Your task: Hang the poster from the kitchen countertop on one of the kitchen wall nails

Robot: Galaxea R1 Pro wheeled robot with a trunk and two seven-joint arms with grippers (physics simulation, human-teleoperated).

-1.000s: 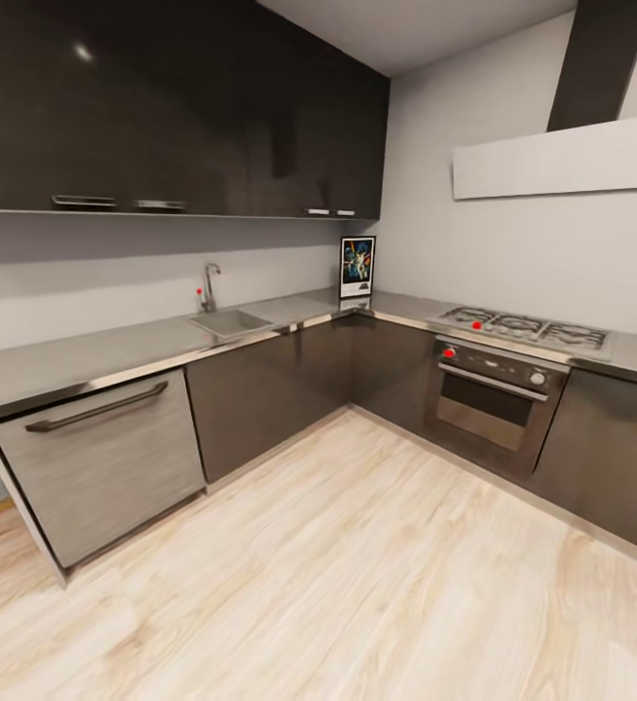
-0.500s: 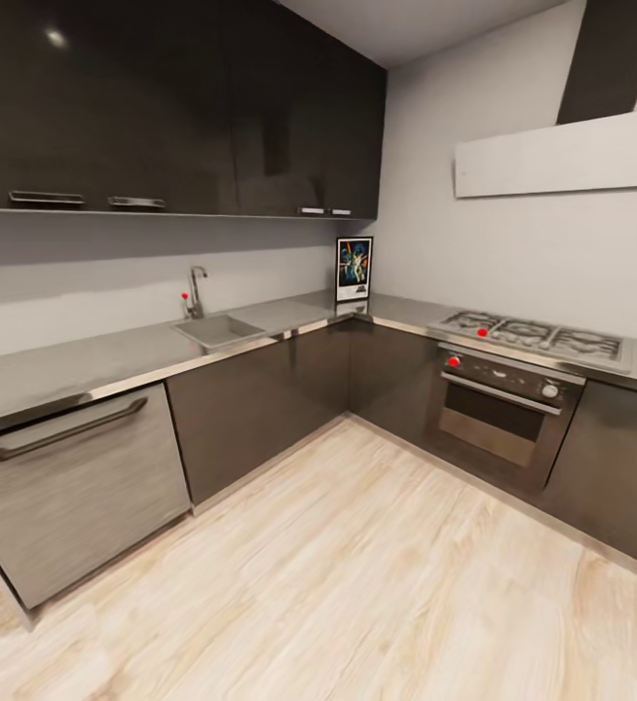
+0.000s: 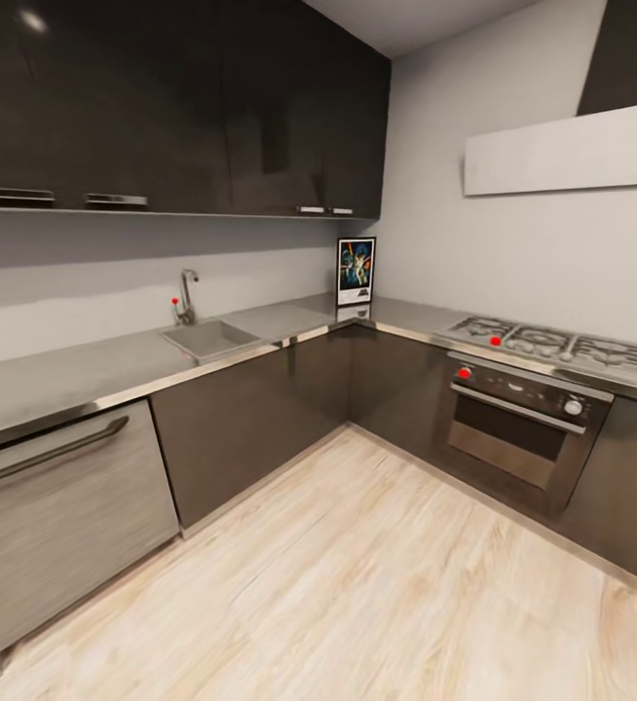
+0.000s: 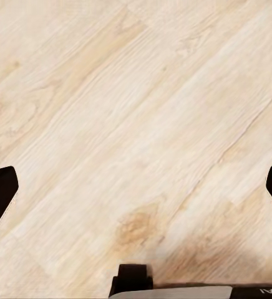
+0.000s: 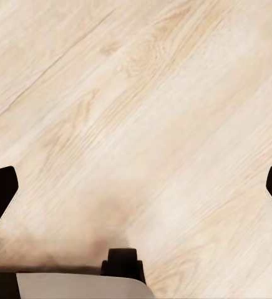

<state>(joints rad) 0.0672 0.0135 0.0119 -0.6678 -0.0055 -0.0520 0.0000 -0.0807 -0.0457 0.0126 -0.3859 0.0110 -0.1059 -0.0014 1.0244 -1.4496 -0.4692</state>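
Two sets of jaws were wide apart and held nothing: your left gripper and your right gripper both looked down at the pale wooden floor. You had the poster far ahead, standing upright at the inner corner of the worktop, against the grey wall. You could see the sink with its tap on one side of it, and the gas hob above the oven on the other.
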